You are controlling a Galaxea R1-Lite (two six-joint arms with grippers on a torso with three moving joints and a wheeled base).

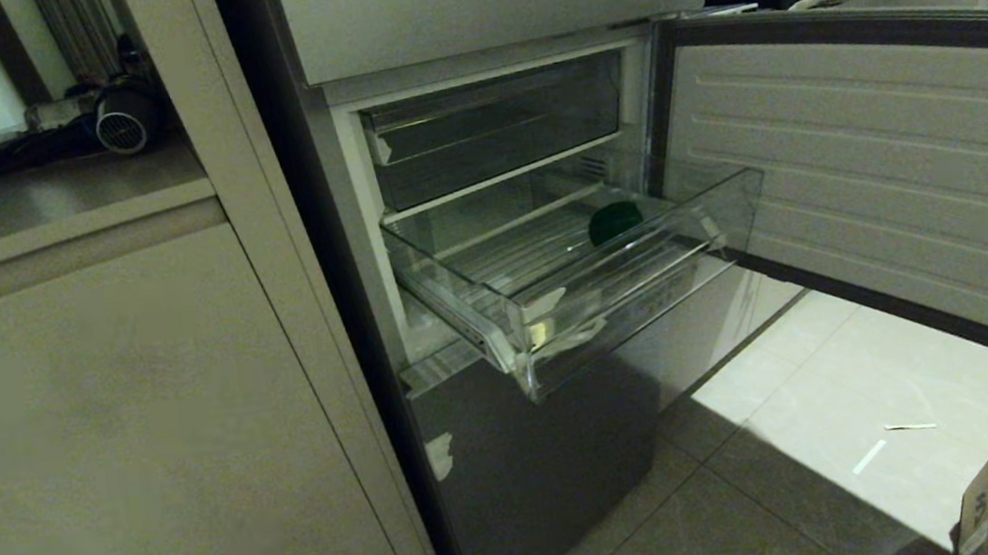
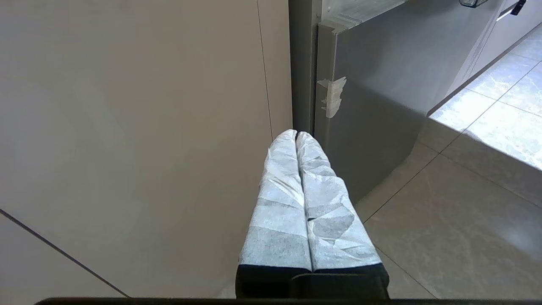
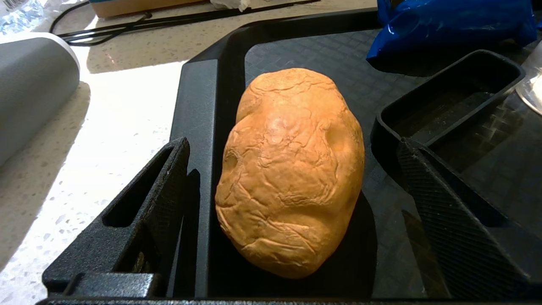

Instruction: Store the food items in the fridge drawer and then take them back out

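On the ribbed floor of the pulled-out clear fridge drawer point(image 1: 553, 294), toward its back right corner, we see the dark green food item point(image 1: 614, 221) sitting alone; the drawer juts out of the fridge below a darker, smoky drawer point(image 1: 495, 131) that stays pushed in, and the fridge door point(image 1: 877, 174) stands swung wide to the drawer's right. Neither of our arms shows in the head view. Our right gripper point(image 3: 292, 186) hovers away from the drawer, over a black tray point(image 3: 203, 140) on a pale speckled counter point(image 3: 106, 118), its two black fingers point(image 3: 139, 216) spread wide on either side of the brownish-orange food item point(image 3: 292, 169), which lies on the tray between them; we cannot tell whether either finger touches it. A small black rectangular tub point(image 3: 449, 93) sits on the tray beside that food item, with a blue bag point(image 3: 449, 25) beyond it. Our left gripper point(image 2: 296, 135) hangs low near the fridge's lower front, below the drawer, its paper-wrapped fingers point(image 2: 279, 203) pressed together and holding nothing.
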